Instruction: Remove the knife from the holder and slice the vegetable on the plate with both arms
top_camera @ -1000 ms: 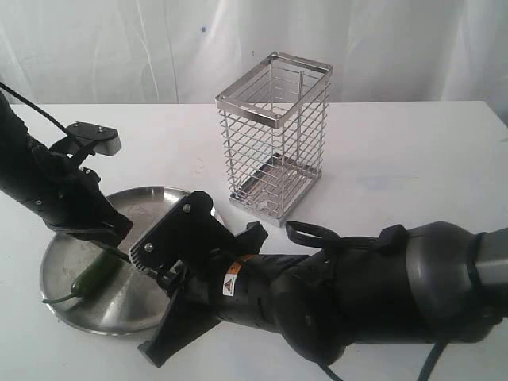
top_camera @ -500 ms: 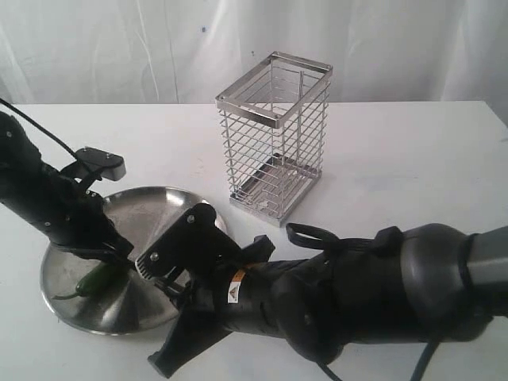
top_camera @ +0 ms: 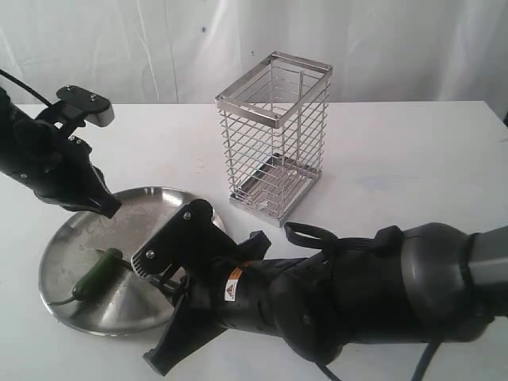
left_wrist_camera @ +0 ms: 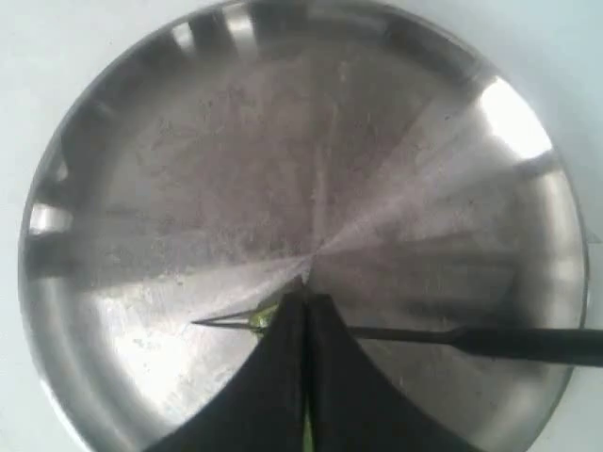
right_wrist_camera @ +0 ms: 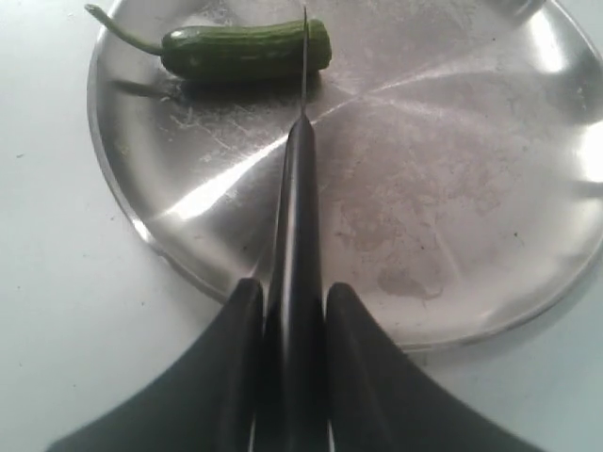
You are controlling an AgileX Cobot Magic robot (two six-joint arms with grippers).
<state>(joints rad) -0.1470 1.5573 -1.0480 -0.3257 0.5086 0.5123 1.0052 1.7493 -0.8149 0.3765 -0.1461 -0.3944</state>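
While the right pincer (right_wrist_camera: pixel 295 285) grips the knife (right_wrist_camera: pixel 299 193), the closed left pincer (left_wrist_camera: pixel 303 301) largely hides what seems the vegetable (left_wrist_camera: pixel 264 320).

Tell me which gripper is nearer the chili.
Right, probably. The right gripper sits low by the plate rim, its knife reaching the blunt end of the chili. The left gripper hangs shut, raised above the chili.

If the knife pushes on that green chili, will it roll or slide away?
Probably a bit. The chili is round and glossy, lying loose on a smooth steel plate, so it could roll or skid. Its curved stem may stop a full roll. Nothing pins it: the left gripper looks clear of it.
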